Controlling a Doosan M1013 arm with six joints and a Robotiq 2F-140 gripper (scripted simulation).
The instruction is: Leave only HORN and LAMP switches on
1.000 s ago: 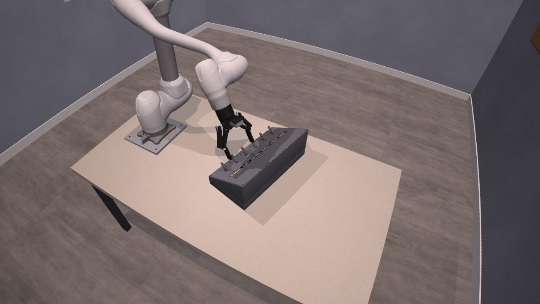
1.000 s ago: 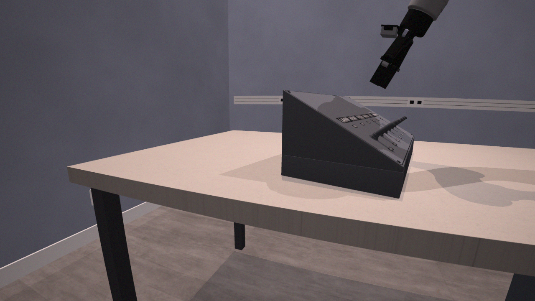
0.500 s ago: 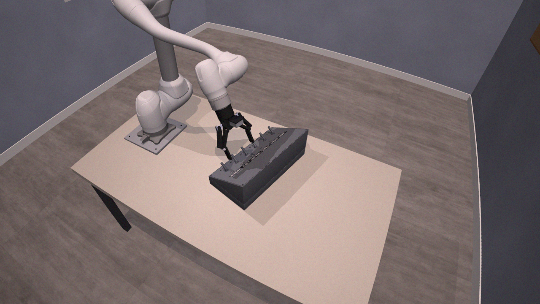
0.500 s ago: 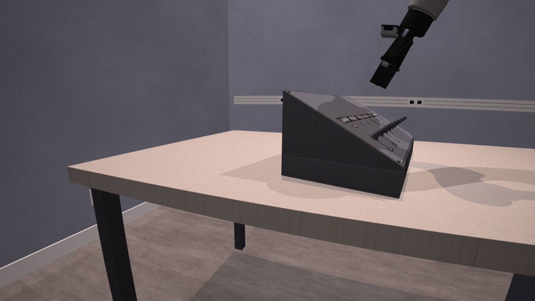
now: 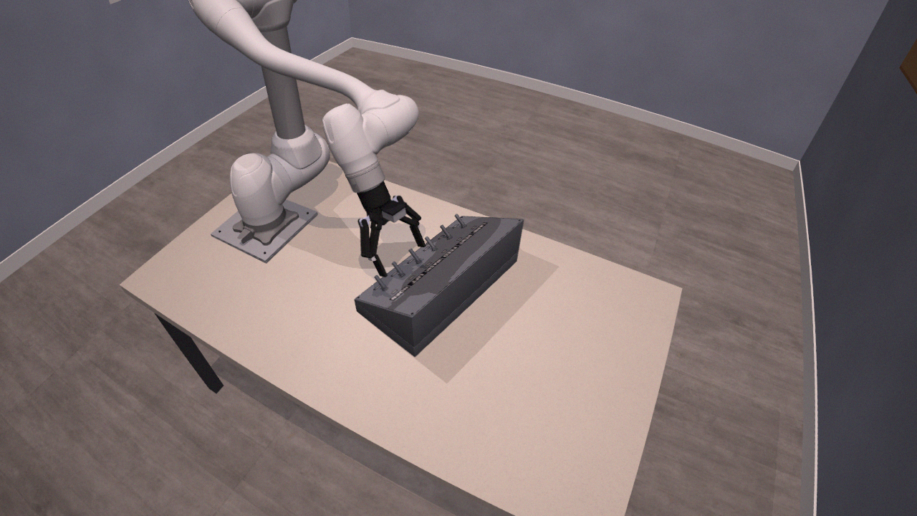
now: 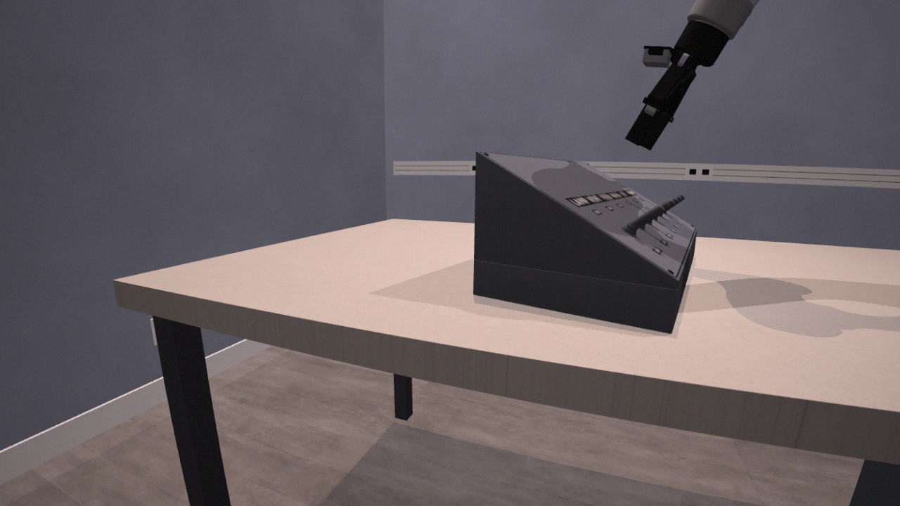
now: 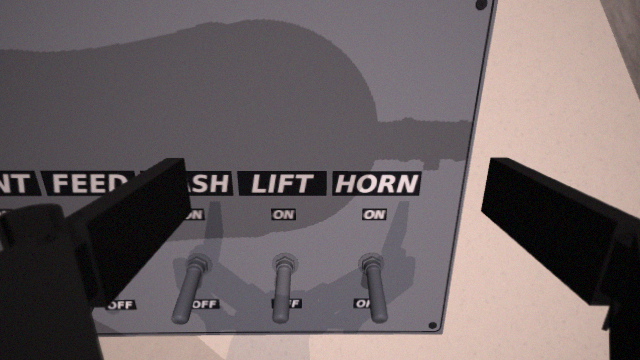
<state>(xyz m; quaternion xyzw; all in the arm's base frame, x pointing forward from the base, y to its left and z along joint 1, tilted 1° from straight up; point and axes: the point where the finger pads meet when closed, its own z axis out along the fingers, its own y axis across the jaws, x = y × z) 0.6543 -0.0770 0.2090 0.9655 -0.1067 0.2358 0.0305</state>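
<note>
The dark wedge-shaped console (image 5: pixel 442 282) stands on the table, with a row of several toggle switches along its sloped panel (image 7: pixel 240 150). In the wrist view the HORN switch (image 7: pixel 375 290) is the last one at the panel's right end, and its lever points down at OFF. The LIFT switch (image 7: pixel 282 287) and the WASH switch (image 7: pixel 190 289) beside it also point at OFF. The WASH label is partly behind a finger. The LAMP switch is outside the wrist view. My gripper (image 7: pixel 336 185) (image 5: pixel 398 253) (image 6: pixel 643 133) is open and empty, and hovers above the HORN end of the panel.
The arm's base plate (image 5: pixel 263 227) is bolted at the middle of the table's left short end. The console sits near the middle of the table, angled to its edges. The table edge lies just right of the panel in the wrist view.
</note>
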